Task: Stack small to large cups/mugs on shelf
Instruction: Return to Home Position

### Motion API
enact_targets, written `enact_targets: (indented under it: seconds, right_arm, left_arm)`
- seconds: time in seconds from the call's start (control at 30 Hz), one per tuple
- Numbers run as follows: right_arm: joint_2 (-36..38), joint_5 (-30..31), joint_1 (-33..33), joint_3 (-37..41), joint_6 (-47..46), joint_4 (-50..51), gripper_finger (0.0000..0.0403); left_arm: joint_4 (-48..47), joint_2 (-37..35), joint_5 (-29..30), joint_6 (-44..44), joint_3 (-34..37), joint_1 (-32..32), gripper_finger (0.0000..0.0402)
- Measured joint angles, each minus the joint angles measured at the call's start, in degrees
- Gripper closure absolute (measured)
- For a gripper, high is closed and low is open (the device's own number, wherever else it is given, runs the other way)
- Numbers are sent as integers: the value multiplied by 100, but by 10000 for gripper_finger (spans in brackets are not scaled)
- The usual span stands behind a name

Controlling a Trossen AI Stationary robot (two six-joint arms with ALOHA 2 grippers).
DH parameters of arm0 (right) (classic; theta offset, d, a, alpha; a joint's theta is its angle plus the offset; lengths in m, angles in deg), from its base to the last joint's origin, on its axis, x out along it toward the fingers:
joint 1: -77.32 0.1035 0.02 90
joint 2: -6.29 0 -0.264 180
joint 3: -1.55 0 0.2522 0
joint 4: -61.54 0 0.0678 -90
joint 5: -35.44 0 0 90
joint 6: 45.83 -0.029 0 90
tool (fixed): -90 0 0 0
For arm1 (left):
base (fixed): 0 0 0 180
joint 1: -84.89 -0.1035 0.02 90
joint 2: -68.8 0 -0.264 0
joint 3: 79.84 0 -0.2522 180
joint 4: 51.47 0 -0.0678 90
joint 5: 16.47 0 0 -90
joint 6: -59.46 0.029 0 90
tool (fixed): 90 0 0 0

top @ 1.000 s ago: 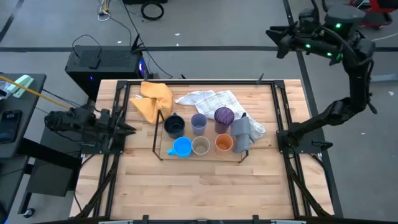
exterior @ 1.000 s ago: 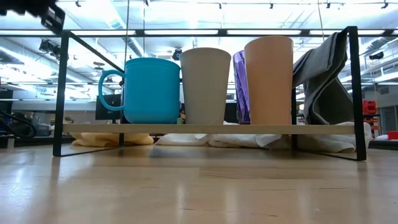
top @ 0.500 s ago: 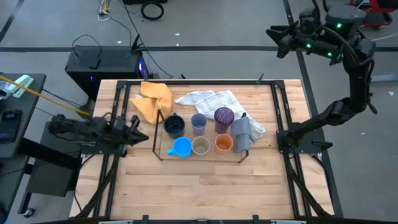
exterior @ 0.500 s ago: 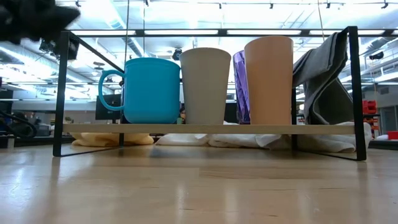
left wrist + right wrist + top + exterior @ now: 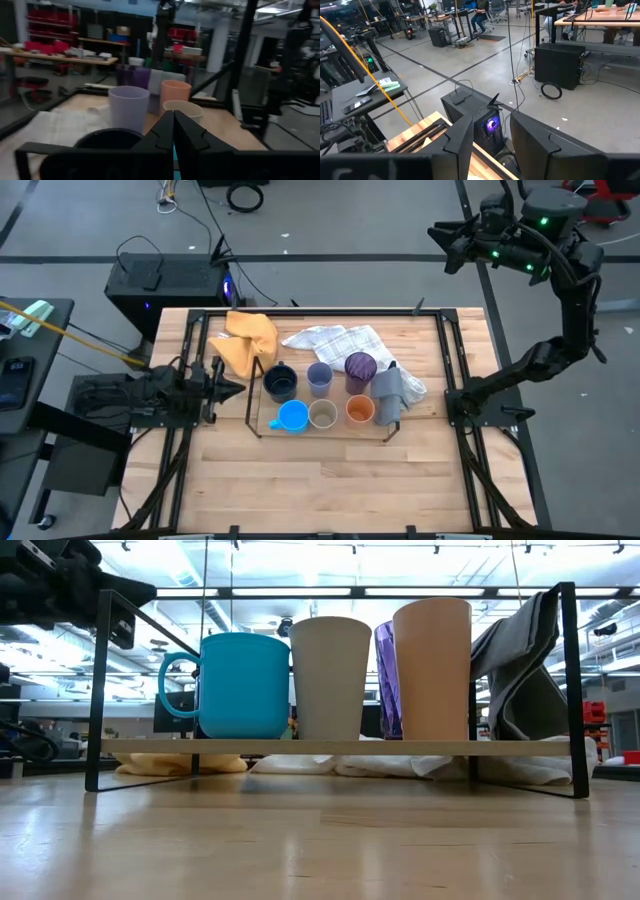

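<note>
On the table [image 5: 330, 480], shelf [image 5: 330, 748] runs left-right, cups [image 5: 322, 415] apparently upright, left fingers [image 5: 160, 135] closed.

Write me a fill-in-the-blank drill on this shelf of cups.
1. The tan cup stands between the bright blue mug and the ___ cup.
2. A ___ cloth hangs over the right end of the shelf.
3. The left claw, left of the shelf, is ___ on nothing.
4. The shelf holds ___ cups and mugs.
Missing: orange; grey; shut; six.
</note>
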Motion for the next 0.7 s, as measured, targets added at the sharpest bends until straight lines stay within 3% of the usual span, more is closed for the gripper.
enact_targets:
  seconds: [0.27, 0.47, 0.7]
  right_arm:
    - [28, -2, 0, 0, 124, 39, 266]
    - [99, -2, 0, -2, 197, 36, 266]
    - [116, -2, 0, -2, 170, 37, 266]
  left_arm:
    - [-190, 0, -933, -420, 0, -492, 387]
    - [-498, 2, -871, -210, 0, -691, 369]
    - [-199, 0, -344, 119, 0, -989, 390]
